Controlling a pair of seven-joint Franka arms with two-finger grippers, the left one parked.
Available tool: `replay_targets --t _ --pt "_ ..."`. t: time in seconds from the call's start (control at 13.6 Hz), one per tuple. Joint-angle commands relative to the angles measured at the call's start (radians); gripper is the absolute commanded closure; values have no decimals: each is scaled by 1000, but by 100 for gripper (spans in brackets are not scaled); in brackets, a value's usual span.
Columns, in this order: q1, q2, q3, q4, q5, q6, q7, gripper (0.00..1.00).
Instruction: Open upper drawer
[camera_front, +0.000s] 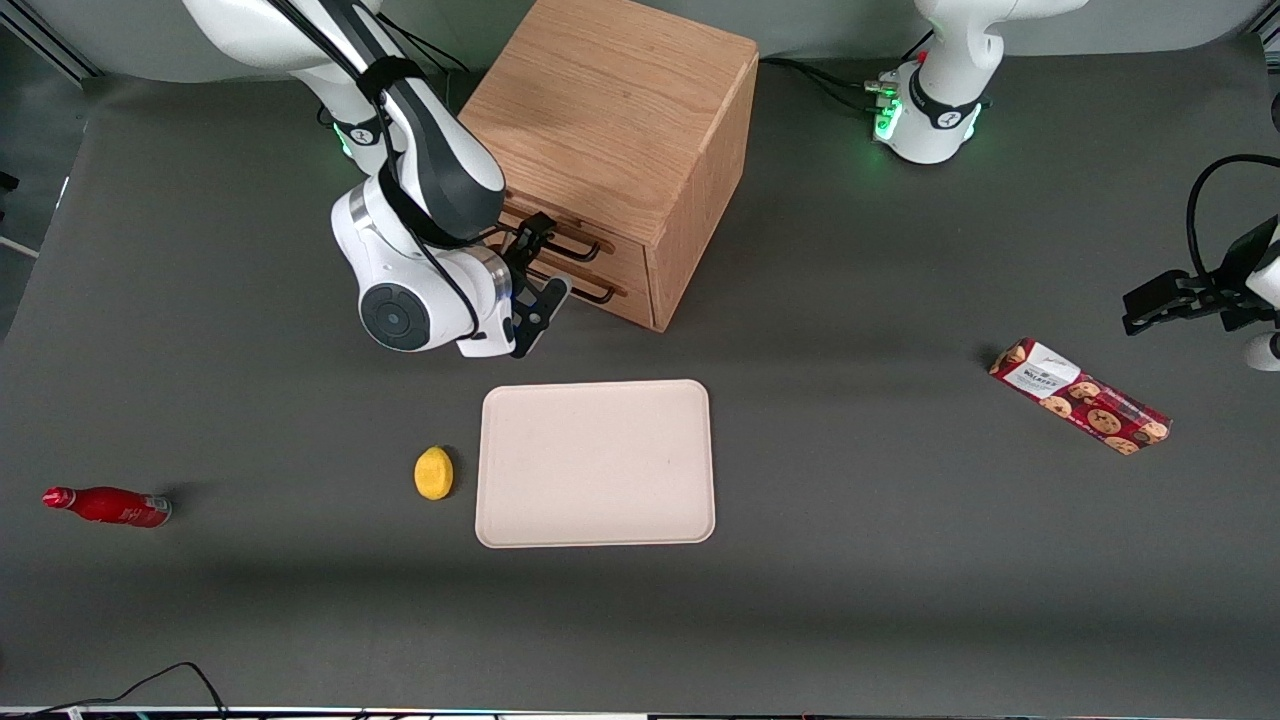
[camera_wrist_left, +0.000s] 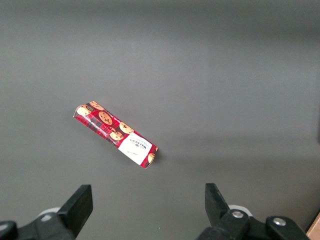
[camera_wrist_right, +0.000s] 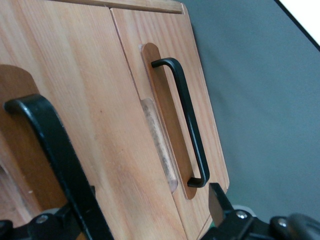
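Nearest the wrist camera, the black handle (camera_wrist_right: 55, 150) of the upper drawer (camera_wrist_right: 90, 70) passes between the spread fingers (camera_wrist_right: 219, 207) of the gripper (camera_wrist_right: 135, 212), which pinch nothing. In the front view that drawer tops the face of the oak cabinet (camera_front: 610, 110), upper middle of the frame. The grasp seems next: close squarely on this bar, not the lower handle (camera_wrist_right: 185, 115), then pull straight out, level with the desk (camera_front: 850, 560).

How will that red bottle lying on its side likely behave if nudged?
The red bottle looks round-bodied and lies flat on the table, so it would probably roll if pushed across its length. It seems small, likely light, and its glossy skin may be slippery. The gripper is off at the upper drawer.
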Motion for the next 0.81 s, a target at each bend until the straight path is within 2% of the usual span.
replay_targets --t 0.0,0.74 --pt "5 16 -1 7 13 18 -21 0" --pt "-11 62 -1 69 -17 50 -73 0"
